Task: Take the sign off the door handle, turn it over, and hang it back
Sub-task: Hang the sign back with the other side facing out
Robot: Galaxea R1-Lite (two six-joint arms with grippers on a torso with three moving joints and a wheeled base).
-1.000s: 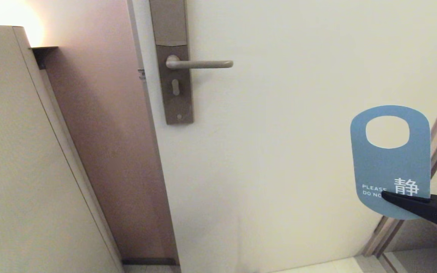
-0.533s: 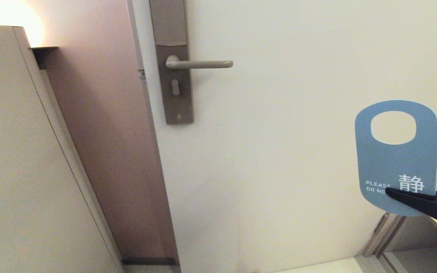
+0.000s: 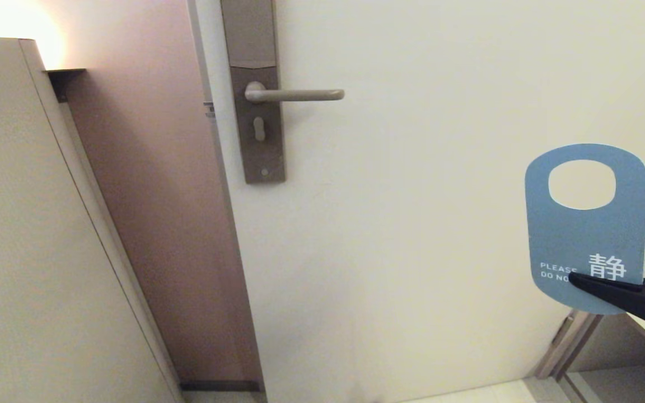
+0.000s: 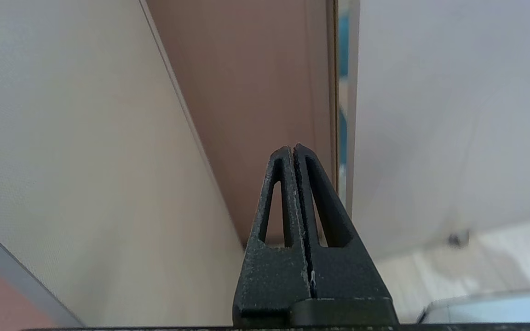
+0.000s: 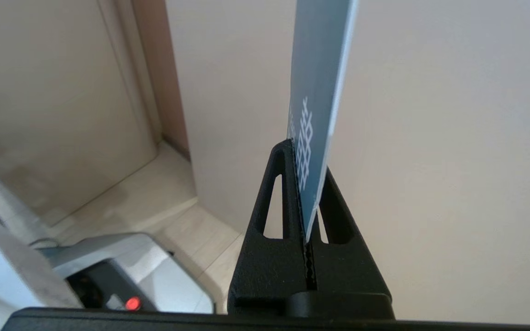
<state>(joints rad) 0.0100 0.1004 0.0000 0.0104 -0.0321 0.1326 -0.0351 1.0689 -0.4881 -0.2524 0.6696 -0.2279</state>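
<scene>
Sign [image 3: 585,235], blue, "PLEASE DO NO…", 静

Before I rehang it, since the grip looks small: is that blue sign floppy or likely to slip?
Probably stiff: the sign stands upright though the right gripper pinches only its lower edge. Likely light, being a thin card. It could pivot if the door handle nudges it.

The right tool [image 3: 574,278] hides the sign's [image 3: 585,235] remaining lettering.
</scene>
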